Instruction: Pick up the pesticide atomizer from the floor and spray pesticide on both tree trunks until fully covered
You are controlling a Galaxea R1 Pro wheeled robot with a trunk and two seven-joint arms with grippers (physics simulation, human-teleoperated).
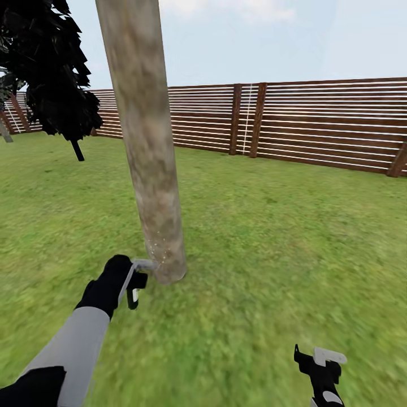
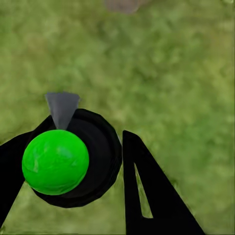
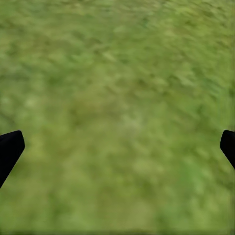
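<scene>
Item: small black spray bottle with green band and pale grey trigger head, the pesticide atomizer [image 1: 135, 282]. Location: held in the left gripper [image 1: 131, 278], low above the blurry green grass lawn [image 1: 271, 249], just left of the base of the thick pale grey-beige mottled tree trunk [image 1: 148, 141]. In the left wrist view the atomizer [image 2: 66, 159] is seen end-on, a bright green round face within a black body, clamped between the dark jaws, with its grey nozzle tip directed away from the camera.

Key relation: the grey trigger head is directed rightward at the trunk, almost touching it near ground level. Fine pale specks are visible on the lowest part of the trunk beside the nozzle; these are judged to be spray. The long axis of the bottle is roughly upright, the nozzle axis roughly level. The trunk rises well above the nozzle and leans slightly left toward the top, so the remaining bark lies upward from the jaws; coverage is judged to be confined to the base.

Item: right gripper [image 1: 322, 367]. Location: near right of the scene, well apart from the trunk. Its jaws are spread wide over bare lawn [image 3: 117, 117] and nothing is held. The left arm is the nearer one to the trunk.

Surroundings: brown horizontal-slat wooden fence [image 1: 316, 121] at the far side; a dark jagged-leaved tree [image 1: 51, 73] at far left.
</scene>
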